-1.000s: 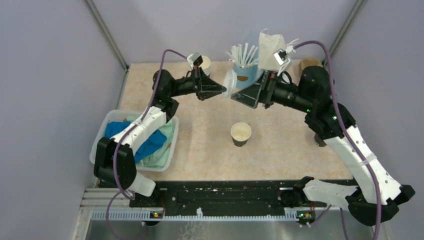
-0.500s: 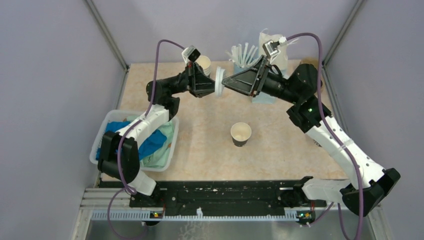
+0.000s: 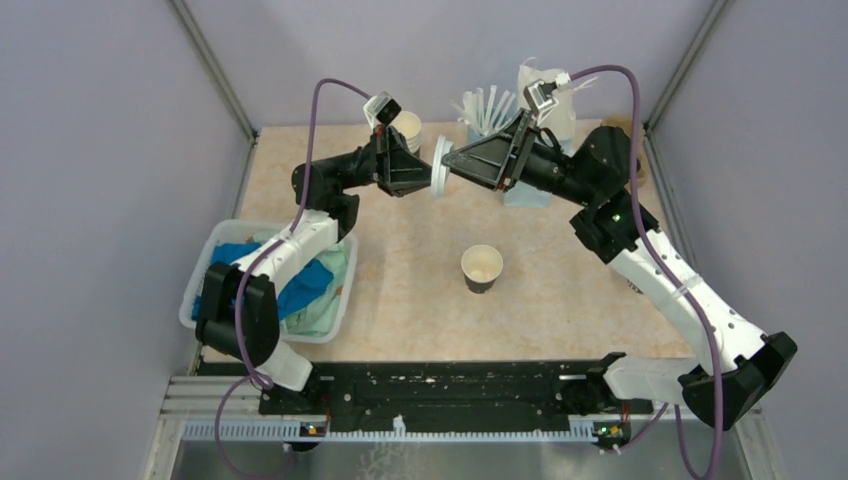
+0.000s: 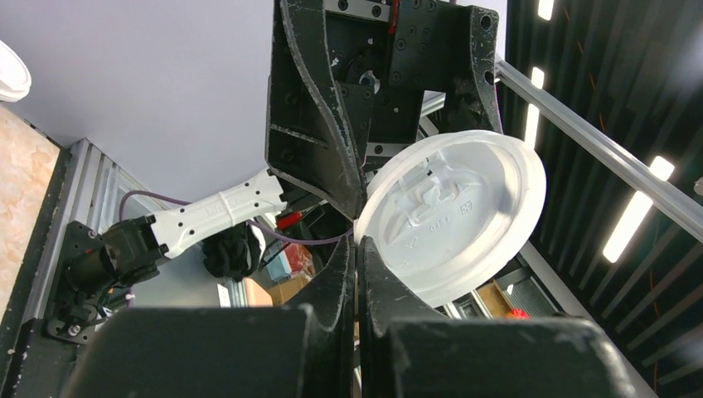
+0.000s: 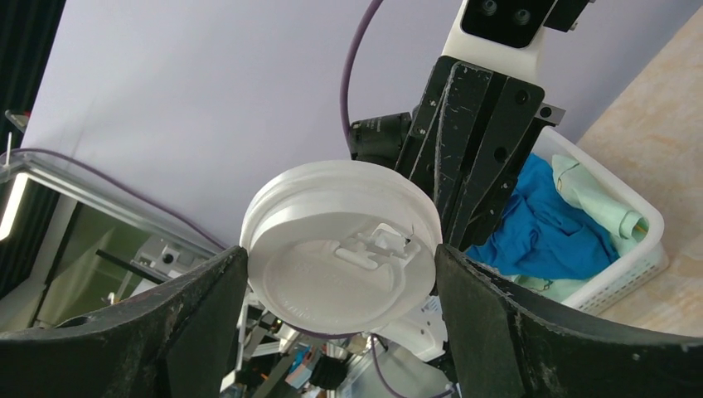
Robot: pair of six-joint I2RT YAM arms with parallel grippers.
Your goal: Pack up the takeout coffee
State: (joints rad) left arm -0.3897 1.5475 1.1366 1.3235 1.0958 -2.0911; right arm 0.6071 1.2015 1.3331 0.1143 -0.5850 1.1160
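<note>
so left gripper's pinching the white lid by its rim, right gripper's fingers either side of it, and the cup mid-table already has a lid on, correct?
Not the last part: the top external view shows the cup mid-table lidless, its inside open to view. The rest stands: left gripper pinches the white lid by its rim, right gripper fingers either side of it.

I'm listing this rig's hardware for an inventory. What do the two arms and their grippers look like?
The left arm and right arm both have white shells over black joints, with a purple cable looping along each to the wrist. The left gripper and right gripper are black and triangular, with flat, scuffed fingers. A small green light glows on the right arm.
</note>
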